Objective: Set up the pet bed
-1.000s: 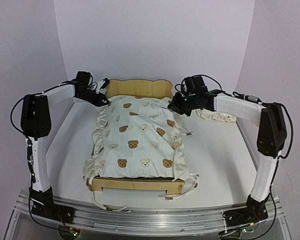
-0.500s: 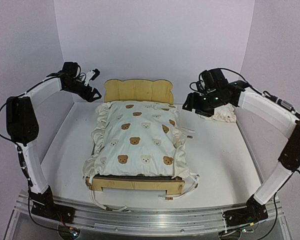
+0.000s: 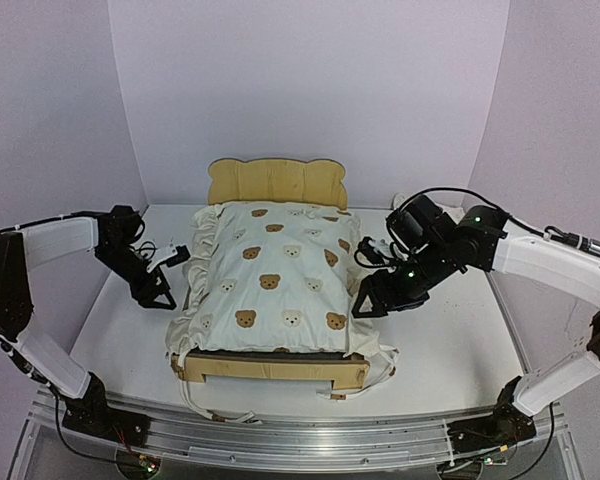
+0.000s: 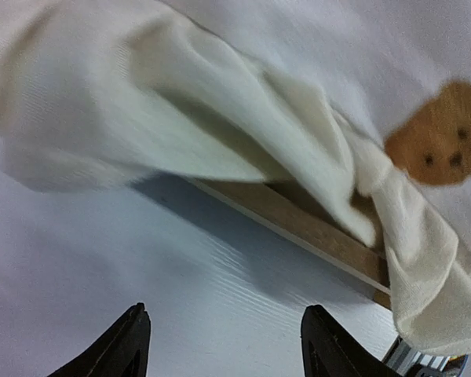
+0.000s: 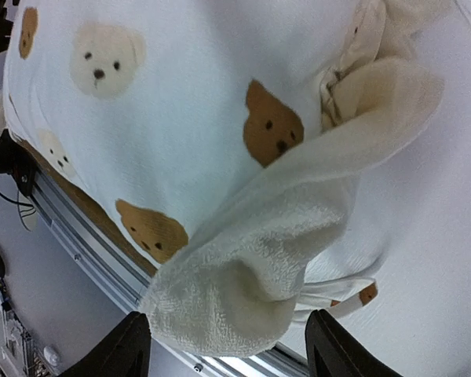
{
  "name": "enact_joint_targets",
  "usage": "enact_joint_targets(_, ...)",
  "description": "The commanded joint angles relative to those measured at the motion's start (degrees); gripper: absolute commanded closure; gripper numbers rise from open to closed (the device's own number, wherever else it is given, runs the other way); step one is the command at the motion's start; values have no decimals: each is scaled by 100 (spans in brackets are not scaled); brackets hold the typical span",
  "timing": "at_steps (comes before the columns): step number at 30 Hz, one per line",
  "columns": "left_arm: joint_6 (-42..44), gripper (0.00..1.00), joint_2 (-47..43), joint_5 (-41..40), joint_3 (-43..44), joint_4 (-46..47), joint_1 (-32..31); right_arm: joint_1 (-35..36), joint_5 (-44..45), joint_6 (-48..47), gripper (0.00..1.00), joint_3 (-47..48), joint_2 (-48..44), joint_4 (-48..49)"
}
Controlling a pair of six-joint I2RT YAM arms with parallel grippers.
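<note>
Desk (image 3: pixel 450 330): bed (image 3: pixel 270 370) sits mid-desk, long axis near-to-far, headboard (image 3: pixel 275 182) at far end, cushion (image 3: pixel 275 280) on top, overhanging both sides. L claw (image 4: pixel 224 338) lies just off bed's L side, R claw (image 5: pixel 228 338) at cushion's R edge, slightly nearer. Both spread wide, holding nothing.

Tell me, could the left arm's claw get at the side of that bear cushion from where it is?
Probably yes. The left claw hangs open right beside the cushion, facing its frilly edge, with only bare table between them. The wooden bed rail under that edge might get bumped, though.
</note>
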Motion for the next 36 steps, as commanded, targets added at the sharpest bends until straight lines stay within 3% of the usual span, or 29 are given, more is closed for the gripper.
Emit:
enact_joint_targets(1,743,35,-530,129,-680,168,-186,211,-699,277,31,-512,-135,74)
enact_joint_targets(4,506,37,-575,147,-1034,377,-693,243,-836,263,30,-741,-82,162)
enact_joint_targets(12,-548,39,-564,501,-1237,856,-2144,23,72,701,25,-465,121,-51)
enact_joint_targets(18,-1623,39,293,493,-12,1436,-3455,-988,759,1181,24,-97,48,-744)
enact_joint_targets(22,-1781,36,922,582,1101,1152,-3986,-1542,1229,1142,21,265,-4,-1267)
enact_joint_targets(25,-1422,33,1017,752,1481,670,-4000,-1747,1389,1028,20,468,25,-1642)
enact_joint_targets(28,-426,28,799,880,1580,-231,-3813,-1806,1535,917,20,514,-11,-1864)
enact_joint_targets(31,239,26,803,1771,2215,-1113,-2729,-1837,1634,895,20,467,-98,-1930)
enact_joint_targets(33,151,26,942,2185,2784,-1054,-1925,-1857,1678,897,20,420,-160,-1951)
enact_joint_targets(36,-914,23,1195,2008,3390,218,-1233,-1896,1745,943,19,376,-236,-1992)
